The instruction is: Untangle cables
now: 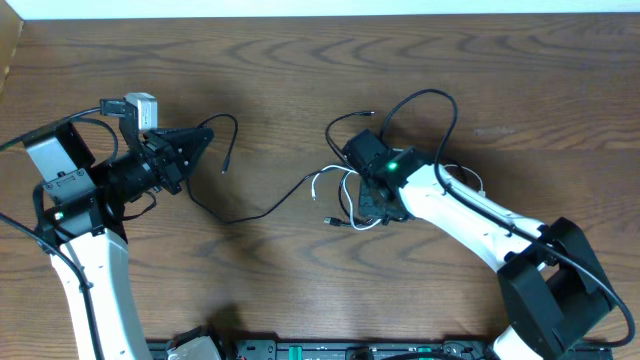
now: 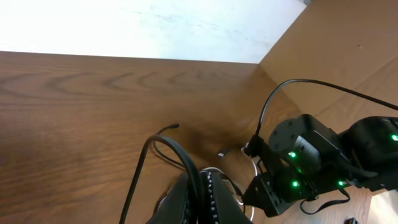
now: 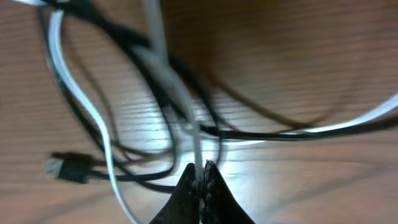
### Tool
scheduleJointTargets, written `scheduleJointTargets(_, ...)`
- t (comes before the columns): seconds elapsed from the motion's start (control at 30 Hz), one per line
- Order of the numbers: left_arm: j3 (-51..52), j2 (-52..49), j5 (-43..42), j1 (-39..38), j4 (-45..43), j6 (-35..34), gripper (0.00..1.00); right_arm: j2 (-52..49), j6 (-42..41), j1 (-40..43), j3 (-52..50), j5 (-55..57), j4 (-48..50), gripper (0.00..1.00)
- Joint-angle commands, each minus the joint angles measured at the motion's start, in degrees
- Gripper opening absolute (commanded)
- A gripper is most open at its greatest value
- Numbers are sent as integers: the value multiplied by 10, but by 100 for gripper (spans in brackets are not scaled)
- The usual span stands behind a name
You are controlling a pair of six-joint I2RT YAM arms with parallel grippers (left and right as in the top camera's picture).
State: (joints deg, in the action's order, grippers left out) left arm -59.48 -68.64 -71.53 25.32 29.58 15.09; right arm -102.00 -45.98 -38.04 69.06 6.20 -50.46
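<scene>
The black cable (image 1: 250,213) runs across the table from my left gripper (image 1: 200,143) to a tangle at the centre. My left gripper is shut on it, and the left wrist view shows the black cable (image 2: 177,148) pinched between the jaws (image 2: 203,186). One small black plug (image 1: 225,168) lies loose beside that gripper. The white cable (image 1: 325,178) is looped in the tangle under my right gripper (image 1: 372,208). In the right wrist view the jaws (image 3: 200,168) are shut on a white cable strand (image 3: 163,68), with black cable strands (image 3: 261,134) crossing it and a dark plug (image 3: 67,168) at the left.
The right arm's own thicker black wire (image 1: 430,95) arches over its wrist. The right arm (image 2: 311,162) with green lights fills the right of the left wrist view. The table's far edge (image 1: 320,12) meets a white wall. A dark rail (image 1: 330,350) runs along the front edge.
</scene>
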Motion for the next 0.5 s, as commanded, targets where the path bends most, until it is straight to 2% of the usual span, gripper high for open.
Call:
scheduleJointTargets(0.0,2,6,-6,-2,0,18,8,17,27,37,50,90,-37,1)
scheduleJointTargets(0.2,2,6,39,0,-1,20,8,23,57,162,144,187,-172,1)
scheduleJointTargets(0.47,2,6,52,18,-14,24,8,23,85,374,149,192,-177,1)
